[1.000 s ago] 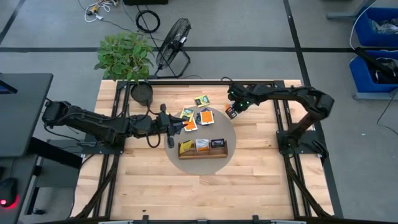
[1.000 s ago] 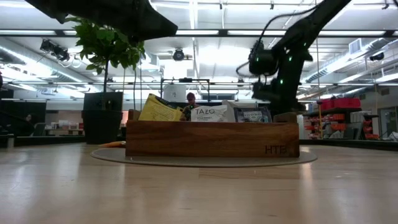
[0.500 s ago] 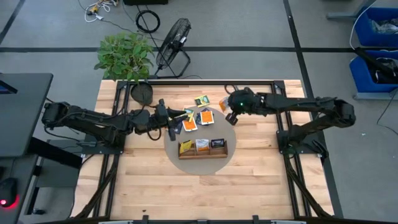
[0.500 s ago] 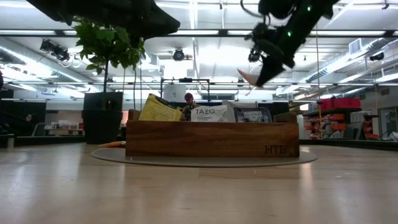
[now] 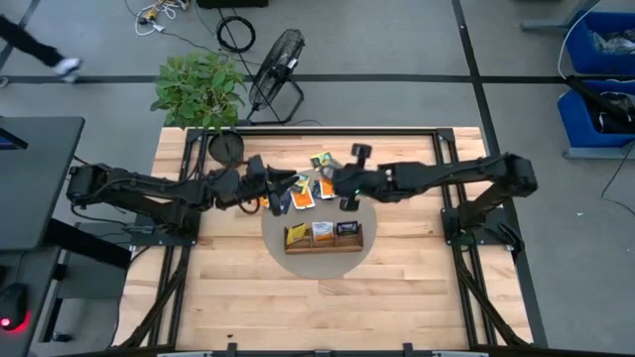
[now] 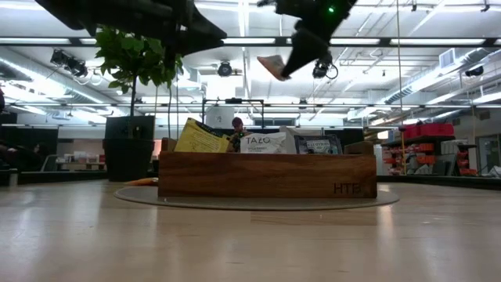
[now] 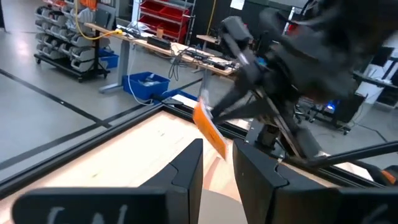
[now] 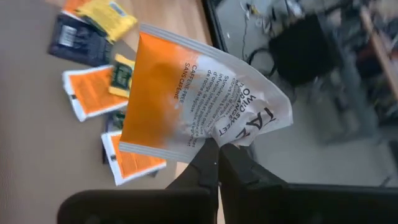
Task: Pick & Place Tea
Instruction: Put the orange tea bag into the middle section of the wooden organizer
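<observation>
My right gripper (image 5: 335, 188) hovers high over the round grey mat (image 5: 369, 238), shut on an orange-and-white tea packet (image 8: 186, 93), which also shows in the low view (image 6: 274, 66). Several more tea packets (image 5: 319, 161) lie flat on the mat and table beyond the wooden tray (image 5: 323, 236); orange ones (image 8: 90, 99) and a dark blue one (image 8: 78, 40) lie below the held packet. The tray (image 6: 266, 174) holds upright packets (image 6: 202, 137). My left gripper (image 5: 288, 190) points level at the right one, open by a narrow gap (image 7: 217, 155) with nothing between its fingers. My right gripper pinches the packet's crumpled white end (image 8: 219, 142) between its two fingers (image 8: 205, 163), at its edge. The fingers slant down from the table's right side. The packet sticks out past the fingertips, tilted, lifted well clear of the mat and tray.
A potted plant (image 5: 198, 87), a floor fan (image 5: 276, 59) and a round black base (image 5: 226, 149) stand at the table's far left. A person's legs (image 5: 40, 50) pass on the floor at far left. Bare wood lies on the near side of the tray.
My right gripper, shut on the packet, has risen from table level at the mat's far right and swung toward the table's left, rolling its wrist; the packet now hangs high over the mat's far part. My left gripper has rolled a little and edged toward the far edge.
</observation>
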Controlling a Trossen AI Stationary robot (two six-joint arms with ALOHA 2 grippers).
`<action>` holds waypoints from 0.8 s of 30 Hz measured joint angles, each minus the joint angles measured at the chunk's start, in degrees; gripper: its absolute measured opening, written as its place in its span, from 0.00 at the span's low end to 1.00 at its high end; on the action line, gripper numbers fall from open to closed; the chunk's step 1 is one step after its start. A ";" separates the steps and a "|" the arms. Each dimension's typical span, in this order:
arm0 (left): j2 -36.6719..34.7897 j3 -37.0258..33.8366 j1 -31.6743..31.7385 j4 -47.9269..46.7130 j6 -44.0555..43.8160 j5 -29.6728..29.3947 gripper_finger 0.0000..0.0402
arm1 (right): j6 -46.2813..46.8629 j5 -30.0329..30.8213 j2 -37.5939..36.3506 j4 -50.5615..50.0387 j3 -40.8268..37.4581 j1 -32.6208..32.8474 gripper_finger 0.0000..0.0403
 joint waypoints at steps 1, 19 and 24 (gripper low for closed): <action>0.00 0.00 0.25 0.00 -0.33 0.36 0.23 | -1.62 0.70 1.22 0.02 1.03 0.69 0.00; 0.00 0.00 0.55 -0.52 -0.28 4.25 0.35 | -13.01 2.59 12.65 0.61 16.52 4.30 0.00; 0.00 0.00 0.87 -0.17 -0.35 3.88 0.49 | -13.81 2.09 12.67 0.60 16.96 5.57 0.00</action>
